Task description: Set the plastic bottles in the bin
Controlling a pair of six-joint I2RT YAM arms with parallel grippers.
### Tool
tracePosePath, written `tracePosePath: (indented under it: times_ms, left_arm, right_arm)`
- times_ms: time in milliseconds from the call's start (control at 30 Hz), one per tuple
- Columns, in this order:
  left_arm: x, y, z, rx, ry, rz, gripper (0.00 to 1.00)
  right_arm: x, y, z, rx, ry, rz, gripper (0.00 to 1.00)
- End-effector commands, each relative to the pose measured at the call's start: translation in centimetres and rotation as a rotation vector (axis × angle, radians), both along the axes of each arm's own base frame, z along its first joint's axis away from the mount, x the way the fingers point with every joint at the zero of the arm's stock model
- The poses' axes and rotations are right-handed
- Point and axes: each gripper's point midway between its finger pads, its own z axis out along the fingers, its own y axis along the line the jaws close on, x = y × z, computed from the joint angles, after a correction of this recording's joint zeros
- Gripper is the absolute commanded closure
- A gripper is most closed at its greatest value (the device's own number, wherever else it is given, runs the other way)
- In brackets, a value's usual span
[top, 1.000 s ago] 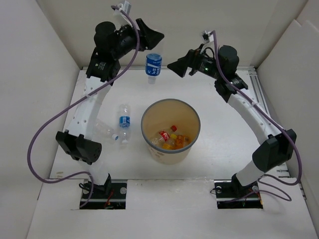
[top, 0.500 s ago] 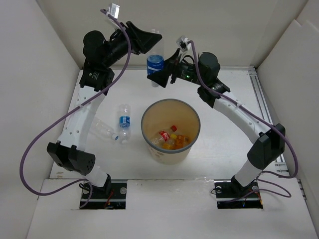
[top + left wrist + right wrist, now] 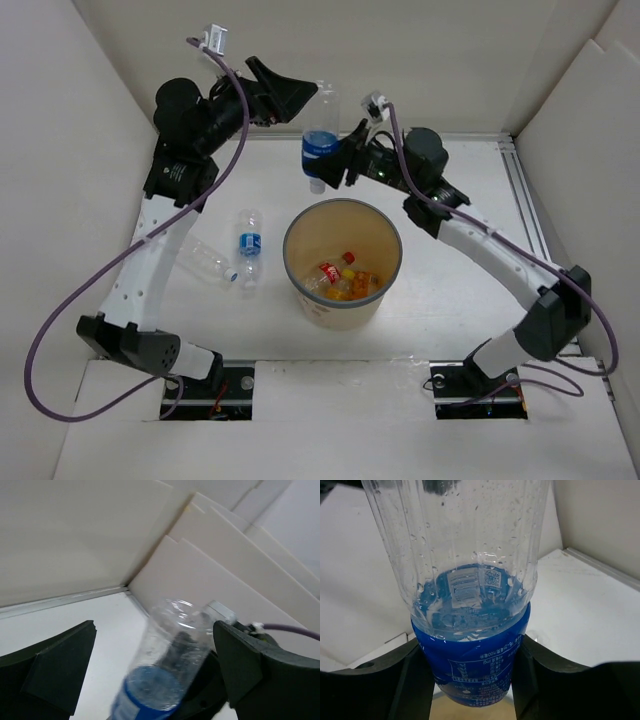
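Overhead cam: we see two white-and-black robot arms point(image 3: 160, 250) reaching toward the back of a walled white tabletop point(image 3: 440, 310).

The R arm's black two-finger claw point(image 3: 470, 677) is clamped on a small clear plastic bottle w/ a blue label point(image 3: 320, 143). In the R wrist cam both fingers point(image 3: 405, 680) press against the sides of the label. The bottle is up in the air, neck end down and clear base end up, approx upright. From overhead it shows just past the far rim of the round tan bucket w/ a grey-blue rim point(image 3: 335, 312), not inside it. In the R wrist cam we see a sliver of tan under the bottle's lower end.

The L arm's black claw point(image 3: 154, 630) is spread wide. In the L wrist cam the bottle's clear base end sits btwn its fingers point(image 3: 55, 670) w/ a gap on each side, so we see no contact.

Inside the bucket lie a red-labelled bottle w/ a red cap point(image 3: 331, 271) and orange bottles point(image 3: 352, 285), bunched together. We can't count them exactly.

On the tabletop, L of the bucket and apart from it, two more bottles lie on their sides. One is a clear one w/ a blue label and white cap point(image 3: 249, 246). The other is a plain clear one point(image 3: 208, 262) to its L, and the two are close together at their near ends.
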Motion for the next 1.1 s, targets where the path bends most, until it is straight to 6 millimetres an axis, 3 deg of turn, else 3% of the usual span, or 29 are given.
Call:
tracePosePath:
  times_ms: [0, 33, 67, 100, 167, 200, 233, 267, 300, 333, 433, 500, 600, 800, 1067]
  left_arm:
    - [-1.5, 4.9, 1.5, 0.057, -0.017, 0.246, 0.0]
    - [-0.1, 6.9, 0.5, 0.066, 0.028, 0.364, 0.0]
    - [0.0, 8.2, 0.3, 0.07, 0.057, 0.428, 0.0]
    - [0.5, 9.3, -0.9, 0.087, 0.104, 0.486, 0.0]
    - [1.6, 11.6, -4.6, 0.146, 0.212, 0.622, 0.0]
    - [1.6, 12.2, -5.6, 0.167, 0.231, 0.652, 0.0]
    - [1.7, 12.5, -6.7, 0.179, 0.251, 0.673, 0.0]
    - [2.4, 13.0, -9.9, 0.221, 0.312, 0.704, 0.0]
    - [2.4, 13.2, -11.3, 0.238, 0.335, 0.715, 0.0]
    - [2.7, 13.2, -14.5, 0.261, 0.399, 0.722, 0.0]
    - [2.9, 13.1, -18.5, 0.291, 0.462, 0.72, 0.0]
    - [3.2, 12.6, -23.0, 0.338, 0.548, 0.696, 0.0]
    - [3.6, 12.3, -28.1, 0.414, 0.672, 0.68, 0.0]
    - [3.7, 12.5, -34.6, 0.514, 0.848, 0.692, 0.0]
    - [3.0, 13.9, -41.2, 0.62, 1.01, 0.764, 0.0]
  right_arm:
    - [-3.8, -3.2, 3.8, 0.059, -0.105, -0.076, 1.0]
    - [-4.8, -3.3, 3.1, 0.051, -0.091, -0.073, 1.0]
    - [-5.3, -3.3, 0.5, 0.02, -0.059, -0.092, 1.0]
    - [-6.7, -4.1, 1.0, 0.036, -0.07, -0.098, 1.0]
    - [-7.9, -4.5, -0.5, 0.031, -0.044, -0.128, 0.99]
    - [-8.3, -4.6, -2.7, 0.0, -0.024, -0.137, 0.93]
    - [-9.1, -5.2, -2.5, 0.012, -0.031, -0.143, 0.87]
    - [-9.5, -5.3, -3.0, 0.009, -0.025, -0.147, 0.7]
    - [-9.6, -5.5, -4.5, -0.018, 0.003, -0.163, 0.17]
    - [-9.5, -6.2, -4.4, -0.011, 0.005, -0.199, 0.02]
    - [-9.5, -7.0, -4.9, -0.025, 0.027, -0.251, 0.0]
    - [-9.6, -8.0, -4.4, -0.023, 0.02, -0.286, 0.0]
    - [-9.4, -10.0, -2.7, -0.02, 0.004, -0.369, 0.0]
    - [-10.0, -13.3, -0.2, 0.003, -0.017, -0.467, 0.0]
    - [-11.4, -14.2, 1.1, 0.026, -0.035, -0.444, 0.0]
